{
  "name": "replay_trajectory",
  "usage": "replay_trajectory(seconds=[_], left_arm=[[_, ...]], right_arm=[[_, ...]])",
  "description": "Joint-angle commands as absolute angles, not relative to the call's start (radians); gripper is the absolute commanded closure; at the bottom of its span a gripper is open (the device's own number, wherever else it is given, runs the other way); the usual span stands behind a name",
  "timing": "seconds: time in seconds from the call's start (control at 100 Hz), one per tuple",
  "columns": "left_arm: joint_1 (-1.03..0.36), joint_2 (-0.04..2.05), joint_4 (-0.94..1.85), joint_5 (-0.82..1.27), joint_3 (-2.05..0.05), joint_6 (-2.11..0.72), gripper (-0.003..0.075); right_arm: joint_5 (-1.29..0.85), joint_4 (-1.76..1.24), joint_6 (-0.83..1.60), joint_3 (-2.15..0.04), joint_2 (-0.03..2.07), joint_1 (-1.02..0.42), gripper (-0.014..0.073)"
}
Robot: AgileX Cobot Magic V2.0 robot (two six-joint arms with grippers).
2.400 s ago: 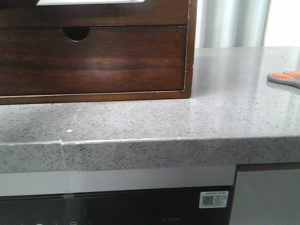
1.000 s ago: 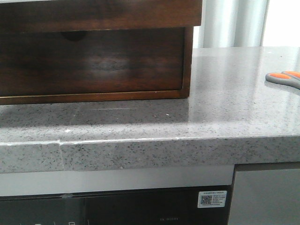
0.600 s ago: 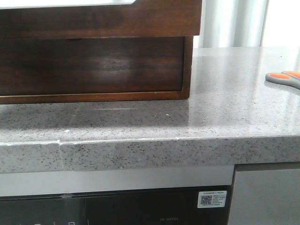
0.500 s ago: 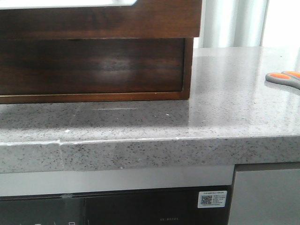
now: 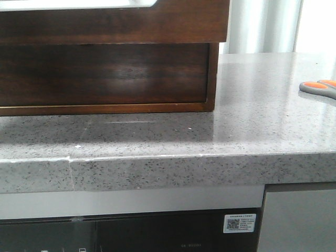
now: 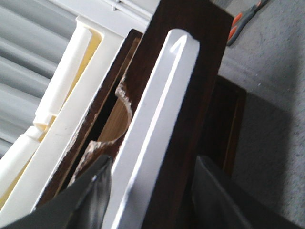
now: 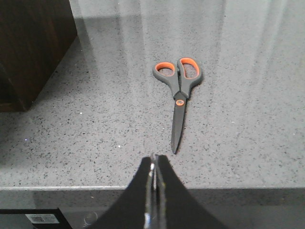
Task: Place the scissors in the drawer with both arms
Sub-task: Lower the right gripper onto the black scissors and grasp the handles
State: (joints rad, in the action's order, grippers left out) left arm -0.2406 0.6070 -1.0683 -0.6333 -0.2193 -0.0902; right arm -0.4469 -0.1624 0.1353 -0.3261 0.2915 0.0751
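**Right wrist view: scissors lie dead ahead of the closed tool**

The right tool, fingers pressed together and empty, hovers near the blade tip of the small grey-handled, orange-lined scissors. They lie flat on the speckled grey stone table, long axis pointing away. The left tool seems to straddle the dark brown wooden drawer.

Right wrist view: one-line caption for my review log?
Shut right gripper hovers short of closed scissors lying flat on the speckled countertop.

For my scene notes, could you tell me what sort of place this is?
Probably a kitchen: a speckled grey stone countertop, a dark glass-fronted built-in appliance beneath it, and a dark brown wooden drawer organiser on top.
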Motion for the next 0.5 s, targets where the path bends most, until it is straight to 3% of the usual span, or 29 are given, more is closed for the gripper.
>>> replay_trajectory(seconds=[0.0, 0.11, 0.3, 0.49], left_arm=[[-0.263, 0.589, -0.979, -0.702, -0.244, -0.063, 0.0381], [-0.267, 0.557, -0.899, -0.711, -0.244, -0.062, 0.0381], [-0.267, 0.519, -0.792, -0.702, -0.244, -0.043, 0.0381], [-0.267, 0.483, -0.662, -0.702, -0.244, -0.035, 0.0381]], right_arm=[[-0.386, -0.187, 0.138, -0.362, 0.331, 0.076, 0.0693], [-0.453, -0.192, 0.138, -0.409, 0.398, 0.076, 0.0613], [-0.523, -0.192, 0.138, -0.542, 0.586, 0.076, 0.0398], [-0.605, -0.190, 0.141, -0.731, 0.829, 0.076, 0.0365]])
